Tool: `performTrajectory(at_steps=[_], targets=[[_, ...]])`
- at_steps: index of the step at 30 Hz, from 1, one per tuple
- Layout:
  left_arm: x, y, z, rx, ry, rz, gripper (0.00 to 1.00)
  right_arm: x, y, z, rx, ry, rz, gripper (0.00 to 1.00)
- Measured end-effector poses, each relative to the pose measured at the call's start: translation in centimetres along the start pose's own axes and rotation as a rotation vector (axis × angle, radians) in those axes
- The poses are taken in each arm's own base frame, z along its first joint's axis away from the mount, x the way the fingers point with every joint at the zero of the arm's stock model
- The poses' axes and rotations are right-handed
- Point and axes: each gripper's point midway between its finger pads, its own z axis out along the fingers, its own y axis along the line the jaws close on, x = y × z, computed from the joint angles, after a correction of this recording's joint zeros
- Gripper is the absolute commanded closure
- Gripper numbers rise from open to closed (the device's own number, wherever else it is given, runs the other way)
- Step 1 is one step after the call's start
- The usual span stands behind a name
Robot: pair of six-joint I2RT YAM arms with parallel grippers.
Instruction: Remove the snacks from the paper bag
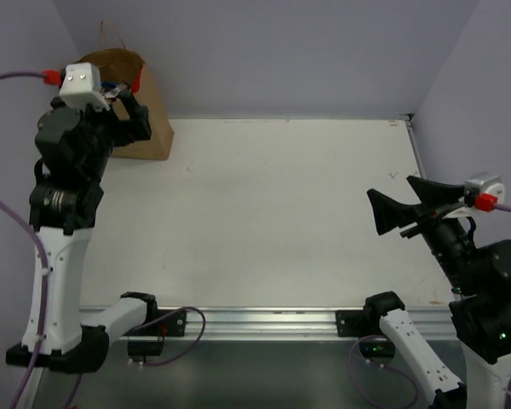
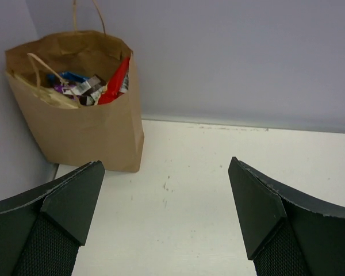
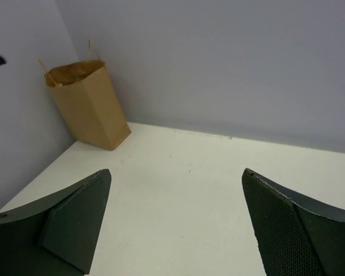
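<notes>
At the far left corner of the worktop [image 1: 281, 213] the paper bag [image 2: 75, 126] stands upright, tucked where the two walls meet. That probably keeps it from sliding or tipping when something reaches in. Its mouth is open and its twisted handles [image 2: 83, 14] stand up. The snacks [image 2: 86, 86] are all inside, piled near the rim: a red packet [image 2: 116, 80] leans against the right-hand wall of the bag, a blue one shows toward the back, and small dark bars lie between them. No snack lies out on the worktop, so the task looks barely begun. The left tool [image 2: 164, 167] is raised just in front of the bag and points toward it. Its fingers are spread wide and there is nothing between them; in the left wrist view only bare worktop shows in the gap. It touches neither the bag nor a packet. That nearly level pose must tilt down for an approach from above, and the next move would likely be to lift over the rim and descend on the red packet, whose upright edge offers the easiest pinch. The middle of the worktop gives plenty of room to set packets down. At the right edge the right tool [image 1: 398, 203] is well apart from the bag, aimed across at it, also spread wide and carrying nothing. It is moving, but leaves the left arm free.
</notes>
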Motion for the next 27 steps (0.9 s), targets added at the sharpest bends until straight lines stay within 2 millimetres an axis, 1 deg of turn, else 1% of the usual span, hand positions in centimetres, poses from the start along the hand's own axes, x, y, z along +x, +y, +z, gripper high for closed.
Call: performTrajectory(at_steps=[1,2,3,6,8,9,11,12,14,18,20,25,26,27], targets=[[-0.2,-0.2,1.7,-0.002,0.018,0.001,0.00,0.9,0.2,0.8,-0.019,0.039,0.010,0.01],[0.0,-0.4,3.5,-0.007,0.046,0.004,0.00,1.8,0.4,1.5,-0.036,0.074,0.021,0.01],[-0.1,-0.5,5.7,-0.013,0.063,0.007,0.00,3.0,0.6,2.2,-0.055,0.113,0.034,0.01],[0.9,-0.5,11.8,-0.046,0.120,0.020,0.00,7.1,1.3,3.4,-0.117,0.238,0.078,0.01],[2.0,-0.1,15.2,-0.068,0.156,0.031,0.00,9.6,1.7,3.6,-0.150,0.311,0.110,0.01],[2.5,0.3,16.7,-0.080,0.167,0.032,0.02,10.5,1.9,3.6,-0.166,0.336,0.123,0.01],[3.6,1.4,19.4,-0.110,0.192,0.033,0.04,11.7,2.3,3.5,-0.198,0.374,0.144,0.01],[4.3,2.2,20.6,-0.127,0.205,0.033,0.07,12.2,2.6,3.4,-0.213,0.388,0.152,0.01],[6.2,3.8,22.5,-0.158,0.236,0.032,0.09,12.9,3.0,3.3,-0.239,0.407,0.166,0.01],[9.8,6.3,25.3,-0.203,0.293,0.037,0.16,13.9,3.4,3.0,-0.272,0.422,0.178,0.01],[11.4,7.3,26.6,-0.216,0.316,0.045,0.18,14.2,3.6,2.8,-0.285,0.427,0.182,0.01],[13.6,8.6,29.0,-0.218,0.330,0.055,0.28,14.6,3.6,2.7,-0.290,0.429,0.182,0.01],[13.8,8.6,29.3,-0.214,0.330,0.055,0.34,14.6,3.6,2.7,-0.290,0.428,0.182,0.01],[13.9,8.6,29.7,-0.209,0.328,0.052,0.37,14.7,3.6,2.8,-0.290,0.428,0.182,0.01]])
